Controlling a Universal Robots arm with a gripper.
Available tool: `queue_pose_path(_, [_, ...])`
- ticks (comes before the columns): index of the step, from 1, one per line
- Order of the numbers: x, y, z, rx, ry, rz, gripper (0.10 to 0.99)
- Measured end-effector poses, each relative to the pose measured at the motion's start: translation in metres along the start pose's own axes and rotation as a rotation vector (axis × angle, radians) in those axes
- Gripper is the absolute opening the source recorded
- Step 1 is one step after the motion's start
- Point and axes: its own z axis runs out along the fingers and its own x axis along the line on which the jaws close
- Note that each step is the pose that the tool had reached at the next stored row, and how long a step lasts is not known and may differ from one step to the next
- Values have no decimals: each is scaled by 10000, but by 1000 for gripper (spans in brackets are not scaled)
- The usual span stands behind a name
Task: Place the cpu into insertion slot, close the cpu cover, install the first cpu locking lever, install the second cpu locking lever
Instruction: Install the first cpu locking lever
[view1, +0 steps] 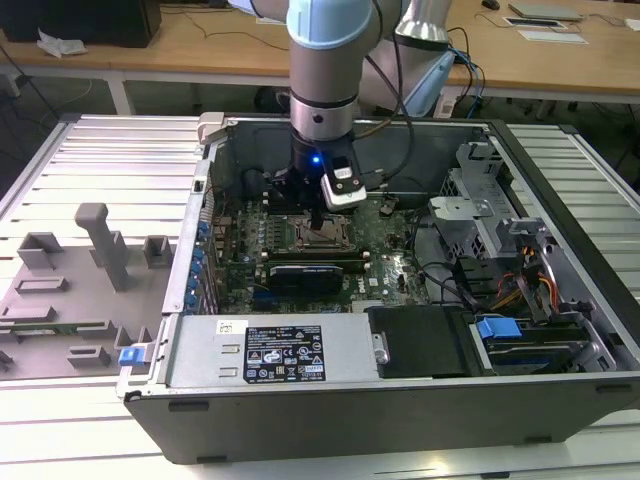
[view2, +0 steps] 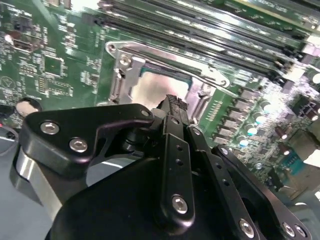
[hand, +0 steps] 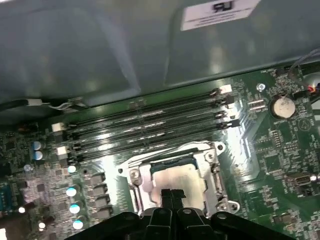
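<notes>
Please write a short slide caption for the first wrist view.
Black gripper shut above pale square cpu seated in metal-framed insertion slot.

We see a slatted metal workbench (view1: 90, 150) carrying an open computer case (view1: 400, 400) lying on its side, directly under the gripper (view1: 318, 222). Beside the case, toward the exterior view's left of the gripper, a grey fixture tray (view1: 60, 310) lies on the slats.

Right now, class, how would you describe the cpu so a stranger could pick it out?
Find the green motherboard inside the open computer case. Beside the long black memory slots sits a silver cover, just ahead of the gripper. The cpu is the flat, pale square showing through the cover's middle.
</notes>
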Motion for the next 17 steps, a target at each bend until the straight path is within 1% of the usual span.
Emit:
queue_pose_path(2, [-42, 10, 1, 7, 45, -96, 106])
queue_pose_path(3, [-50, 11, 1, 8, 61, -266, 106])
queue_pose_path(7, [-50, 11, 1, 3, 124, -1107, 106])
queue_pose_path(8, [-50, 12, 2, 8, 143, -1415, 106])
queue_pose_path(9, [-51, 12, 1, 90, 142, -1566, 106])
queue_pose_path(10, [-51, 12, -7, 224, 126, -1625, 106])
queue_pose_path(12, [-51, 14, -35, 441, 98, -1678, 106])
queue_pose_path(14, [-52, 19, -99, 448, 98, -1734, 106])
queue_pose_path(15, [-52, 23, -148, 449, 101, -1787, 106])
queue_pose_path(17, [-52, 26, -189, 448, 103, -1829, 106])
